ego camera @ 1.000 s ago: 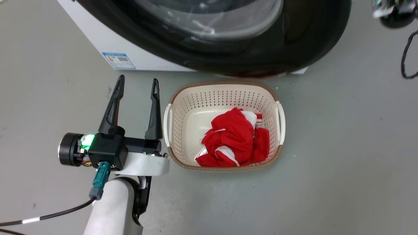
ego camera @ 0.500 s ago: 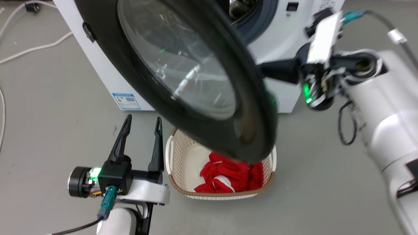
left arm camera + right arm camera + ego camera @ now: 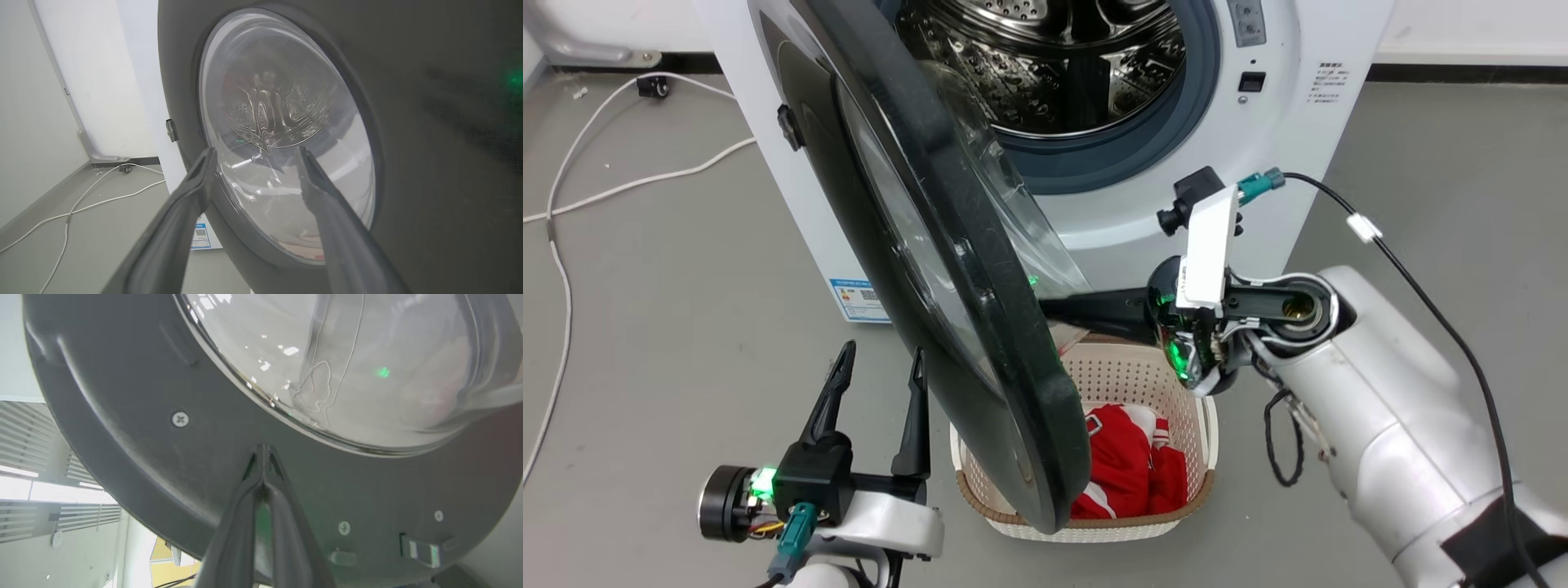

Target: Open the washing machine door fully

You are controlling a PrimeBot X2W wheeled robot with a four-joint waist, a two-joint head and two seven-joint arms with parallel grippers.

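Note:
The washing machine (image 3: 1290, 122) is a white box with its steel drum (image 3: 1062, 65) exposed. The washing machine door (image 3: 947, 269) is glossy black and round, and stands swung out on its left hinge, edge-on to the head view. My right gripper (image 3: 1054, 309) reaches left behind the door. In the right wrist view the right gripper (image 3: 262, 449) is shut with nothing in it, its tips at the door's black inner rim (image 3: 135, 449) below the glass bowl (image 3: 347, 355). My left gripper (image 3: 882, 359) is open, low on the door's outer side. In the left wrist view the left gripper (image 3: 255, 153) points at the window (image 3: 286, 134).
A cream laundry basket (image 3: 1143, 371) holding red clothes (image 3: 1131, 465) sits on the floor under the door's lower edge. White cables (image 3: 572, 204) trail over the grey floor at the left. A blue label (image 3: 859, 300) marks the machine's lower left corner.
The head camera has tilted up, shifting the whole picture. The door has swung further out from the drum. My right arm has moved in behind the door.

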